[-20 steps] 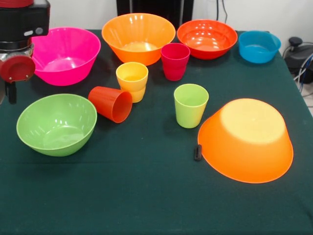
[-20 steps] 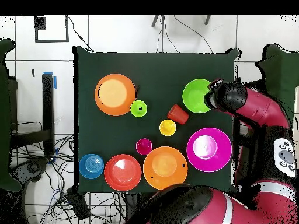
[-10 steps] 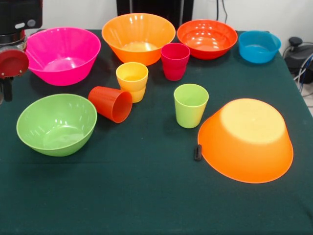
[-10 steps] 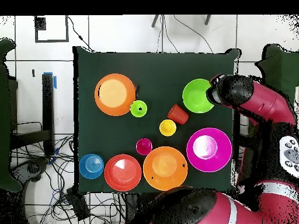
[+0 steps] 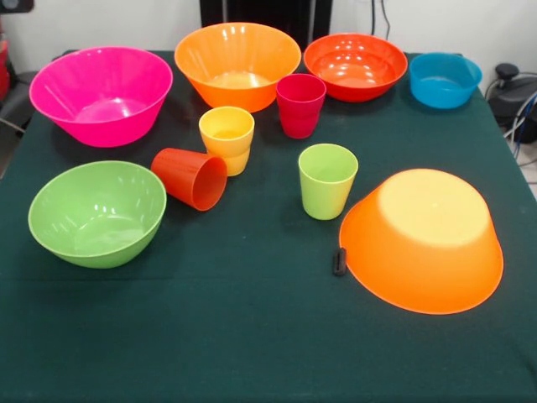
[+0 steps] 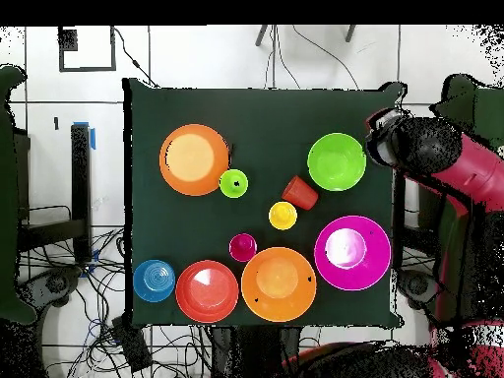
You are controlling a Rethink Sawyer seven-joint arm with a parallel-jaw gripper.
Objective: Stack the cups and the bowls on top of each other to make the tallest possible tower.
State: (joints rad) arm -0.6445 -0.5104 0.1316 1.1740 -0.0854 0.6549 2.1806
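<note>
Nothing is stacked yet. My tool (image 6: 382, 138) hangs off the tabletop (image 6: 256, 108) edge just beside the lime bowl (image 6: 337, 161); spread or pressed together, I cannot tell. The cups look light, stiff and slick — I judge the tipped orange-red cup (image 5: 190, 177), lying between the lime bowl and the yellow cup (image 5: 226, 138), is best pinched across its rim wall.

A dark green cloth (image 5: 252, 336) is covering the tabletop (image 6: 266, 108) and hanging to its edges. A pale wall (image 5: 126, 21) is standing behind it, with a dark upright panel (image 5: 264, 13) rising at the middle. From above, a light tiled floor (image 6: 197, 54) is showing around the tabletop, with black cables (image 6: 94, 295) trailing across it on one side and a black square outline (image 6: 87, 49) marked near a corner. Even, soft light is falling across the scene.
</note>
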